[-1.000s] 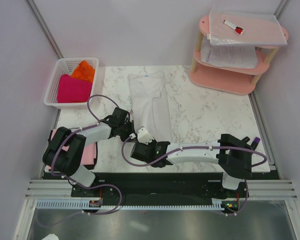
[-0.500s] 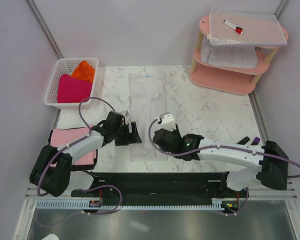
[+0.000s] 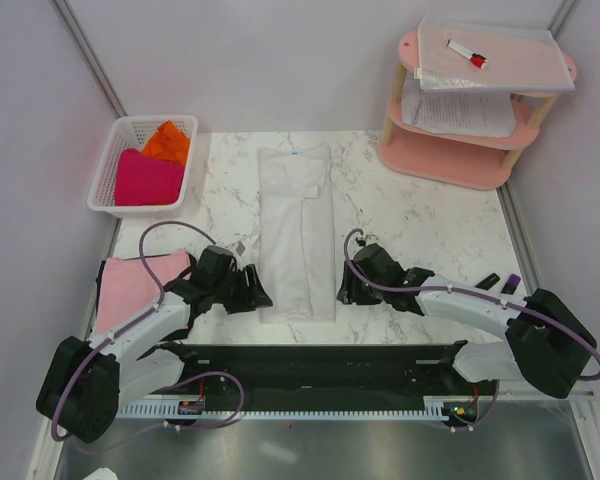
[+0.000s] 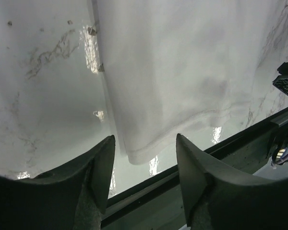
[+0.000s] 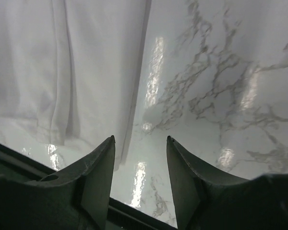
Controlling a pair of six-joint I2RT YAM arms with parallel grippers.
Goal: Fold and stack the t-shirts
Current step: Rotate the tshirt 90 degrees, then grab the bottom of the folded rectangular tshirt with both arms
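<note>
Lying flat down the middle of the table [image 3: 420, 215]: one white shirt [image 3: 295, 230], folded lengthwise into a long narrow strip, collar end far, hem end close to the near edge.

- Left gripper [image 3: 258, 292]: low over the table, just beside the strip's near left corner. Jaws apart, nothing between them. In the left wrist view the hem corner lies just ahead of the gap between the fingers [image 4: 98, 167].
- Right gripper [image 3: 348, 288]: low, just beside the strip's near right edge. Jaws apart, nothing held. In the right wrist view the strip's right edge runs toward the left finger, with bare marble ahead of the gap.
- Pink shirt [image 3: 128, 285]: folded, at the near left corner of the table, beside the left arm, well apart from the white shirt.
- Basket [image 3: 108, 165]: white lattice, far left. Holds a magenta shirt [image 3: 145, 178] at its near end and an orange shirt [image 3: 168, 140] at its far end.
- Shelf [image 3: 450, 165]: pink, tiered, far right corner. Paper sheets [image 3: 460, 110] lie on its tiers.
</note>
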